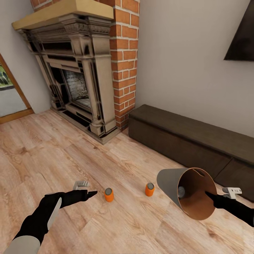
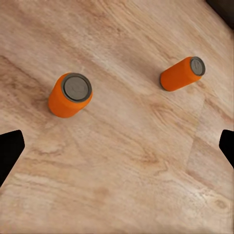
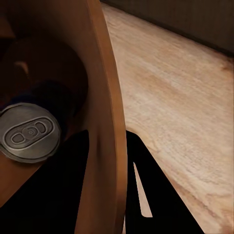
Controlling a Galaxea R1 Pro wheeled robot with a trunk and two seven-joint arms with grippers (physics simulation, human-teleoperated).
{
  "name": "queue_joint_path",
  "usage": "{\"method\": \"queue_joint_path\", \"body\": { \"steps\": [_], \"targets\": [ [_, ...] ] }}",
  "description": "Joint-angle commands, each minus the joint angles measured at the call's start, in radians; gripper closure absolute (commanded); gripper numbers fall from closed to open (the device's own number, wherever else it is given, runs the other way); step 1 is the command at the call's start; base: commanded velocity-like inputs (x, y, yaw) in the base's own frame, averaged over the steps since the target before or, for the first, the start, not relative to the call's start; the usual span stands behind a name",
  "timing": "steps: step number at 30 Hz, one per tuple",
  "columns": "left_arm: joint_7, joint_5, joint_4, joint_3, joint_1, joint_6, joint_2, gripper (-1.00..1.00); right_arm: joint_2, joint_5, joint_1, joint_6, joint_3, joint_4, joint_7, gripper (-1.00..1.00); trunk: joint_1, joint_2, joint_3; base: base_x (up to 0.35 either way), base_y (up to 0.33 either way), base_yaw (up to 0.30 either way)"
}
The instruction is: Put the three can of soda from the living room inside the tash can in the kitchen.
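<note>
Two orange soda cans stand upright on the pale wood floor, one (image 1: 109, 194) just in front of my left gripper (image 1: 92, 193), the other (image 1: 150, 189) further right. In the left wrist view both cans (image 2: 70, 95) (image 2: 182, 73) lie ahead of the open left gripper (image 2: 117, 146), which holds nothing. My right gripper (image 1: 208, 194) is shut on the rim of the trash can (image 1: 169, 183), one finger inside and one outside its wall (image 3: 105, 97). The bin hangs tilted, mouth toward me. The blue can (image 3: 30, 134) lies inside it, its grey top (image 1: 181, 191) showing.
A brick fireplace (image 1: 81, 81) stands at the back left. The long dark low cabinet (image 1: 183, 141) runs along the right wall, close behind the bin. A corner of the black television (image 1: 243, 38) shows above. A doorway (image 1: 8, 95) opens at the far left.
</note>
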Motion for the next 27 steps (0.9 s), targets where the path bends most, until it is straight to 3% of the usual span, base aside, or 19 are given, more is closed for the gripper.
{"method": "queue_joint_path", "body": {
  "steps": [1, 12, 27],
  "targets": [
    [0.000, 0.000, 0.000, 0.000, 0.000, 0.000, 0.000, -1.00, 0.000, -0.012, 0.000, 0.005, 0.000, -0.001, 0.004, 1.00, -0.004, 0.007, 0.002, 0.000, 0.000, 0.000],
    [-0.005, 0.010, -0.002, 0.002, 0.001, -0.009, 0.000, -1.00, 0.003, -0.017, 0.000, 0.006, -0.001, -0.001, 0.004, 1.00, -0.004, 0.007, -0.007, 0.000, 0.039, -0.076],
    [-0.007, 0.002, 0.011, 0.000, -0.001, -0.001, 0.000, -1.00, 0.002, -0.018, 0.000, 0.006, -0.003, -0.001, 0.004, 1.00, -0.004, 0.007, -0.008, 0.000, 0.299, -0.239]
  ]
}}
